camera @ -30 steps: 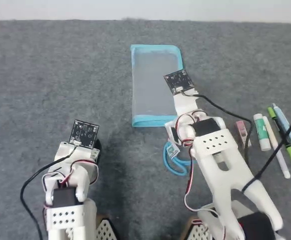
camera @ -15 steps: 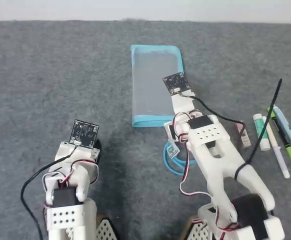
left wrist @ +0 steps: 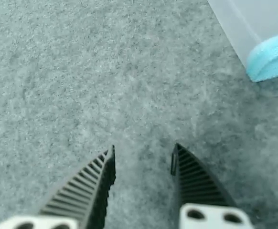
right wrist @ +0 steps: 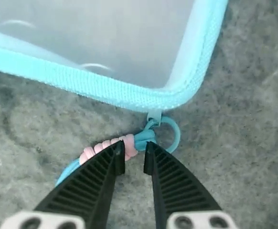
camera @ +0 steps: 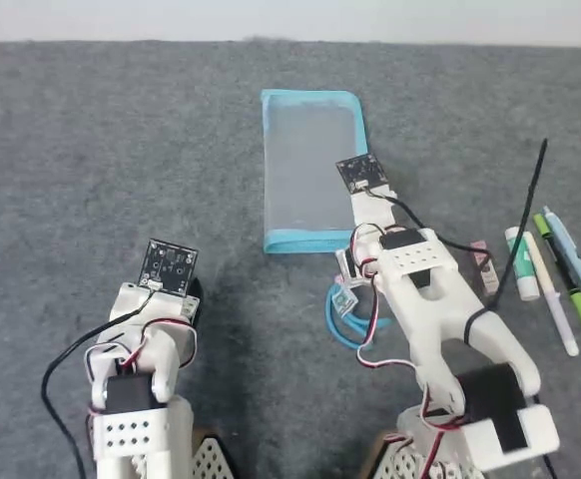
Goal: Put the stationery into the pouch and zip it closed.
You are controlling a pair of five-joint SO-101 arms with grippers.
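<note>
Grey felt covers the desk (camera: pixel 121 130), and the pouch (camera: pixel 310 170) lies flat on it, clear-sided with light blue trim, its short end turned toward the arms. The stationery (camera: pixel 555 284), a row of pens and markers with a small clip beside them, lies on the felt well apart from the pouch, on the far side of the right arm. None of it is inside yet.

The right tool (right wrist: pixel 134 148) is down at the pouch's near corner, where the zip pull (right wrist: pixel 154 117) sits. Its jaws stand close together with only a narrow slit between them. Their tips are against the cord (right wrist: pixel 111 143), a blue loop with a pink stretch, just short of the ring (right wrist: pixel 170 131) on the pull. This placement looks meant to pinch the cord so the zip can be drawn along the edge, since the cord is an easier hold than the small pull. Whether the pouch is zipped or open I cannot tell.

The left tool (left wrist: pixel 144 149) hangs over bare felt, jaws apart and empty, near the pouch's other near corner. From there it is probably ready to pin the pouch down while the zip is pulled.
</note>
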